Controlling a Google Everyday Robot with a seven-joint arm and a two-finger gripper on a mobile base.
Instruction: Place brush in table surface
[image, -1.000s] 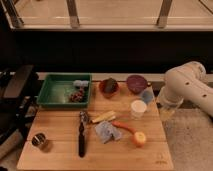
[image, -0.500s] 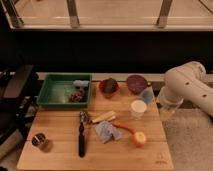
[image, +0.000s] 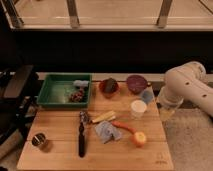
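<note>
The brush (image: 81, 136) lies flat on the light-wood table surface (image: 60, 131), black handle toward the front, greyish bristly head (image: 84, 117) toward the green tray. Nothing holds it. The white arm (image: 186, 90) stands off the board's right edge. My gripper (image: 166, 113) hangs at the arm's lower end beside the board's right side, far from the brush.
A green tray (image: 52, 94) with small items sits at the back left. On the board are a pale yellow stick (image: 103, 117), an orange carrot (image: 123, 126), a blue cloth (image: 107, 132), a white cup (image: 138, 108), a yellow fruit (image: 139, 138), two dark bowls (image: 136, 83) and a small tin (image: 39, 140).
</note>
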